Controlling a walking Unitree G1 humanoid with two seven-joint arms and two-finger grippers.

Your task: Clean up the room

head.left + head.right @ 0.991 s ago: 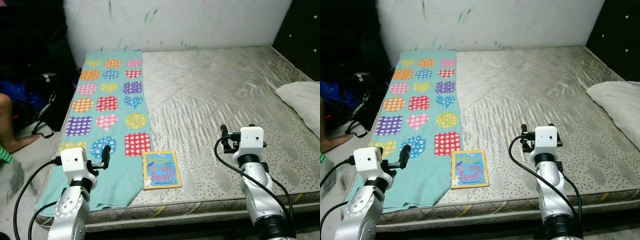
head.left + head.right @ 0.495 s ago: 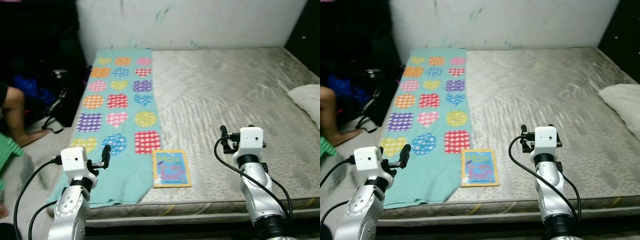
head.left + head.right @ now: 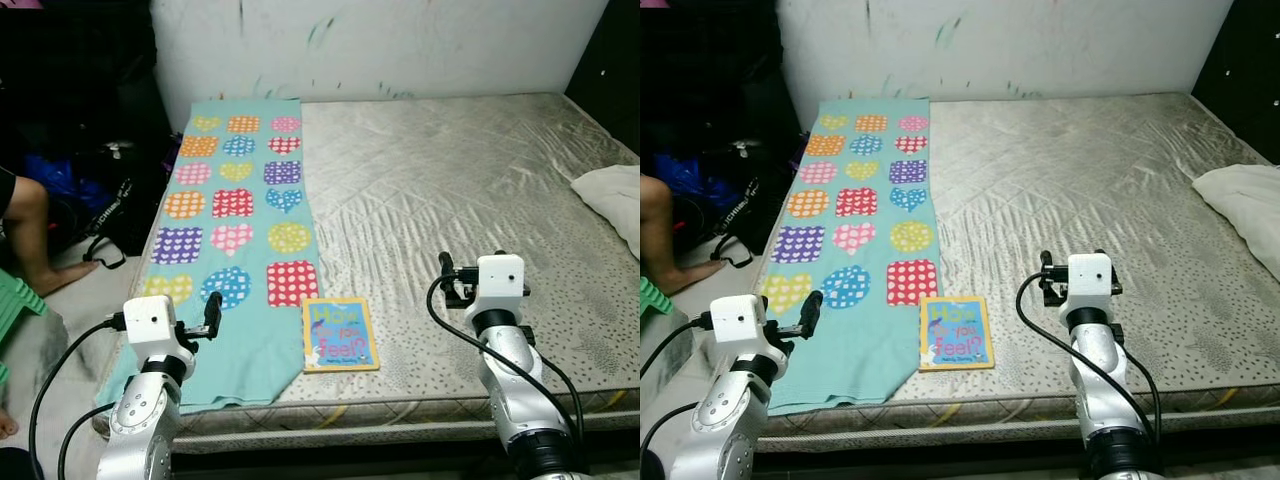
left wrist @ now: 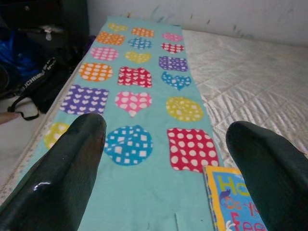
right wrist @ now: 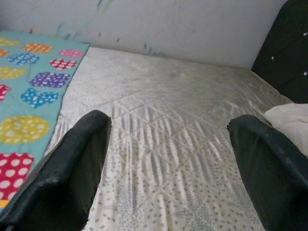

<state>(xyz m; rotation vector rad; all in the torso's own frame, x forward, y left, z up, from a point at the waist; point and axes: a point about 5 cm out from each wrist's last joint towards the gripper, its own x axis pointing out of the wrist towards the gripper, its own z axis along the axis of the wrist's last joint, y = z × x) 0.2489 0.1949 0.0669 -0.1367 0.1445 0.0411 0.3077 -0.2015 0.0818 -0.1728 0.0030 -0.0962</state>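
Mattress (image 3: 450, 190) holds a book (image 3: 339, 334), long axis seemingly toward the wall; both grippers spread.

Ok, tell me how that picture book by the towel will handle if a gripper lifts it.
The book lies flat and thin at the mattress front edge, so fingers would probably struggle to get under it. Its cover looks glossy, so possibly slippery. Gripped by one edge, it may sag or fall open.

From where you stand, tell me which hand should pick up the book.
Probably left. The left hand hovers over the patterned cloth next to the book, with the book partly behind a finger in its wrist view; the right hand faces bare mattress.
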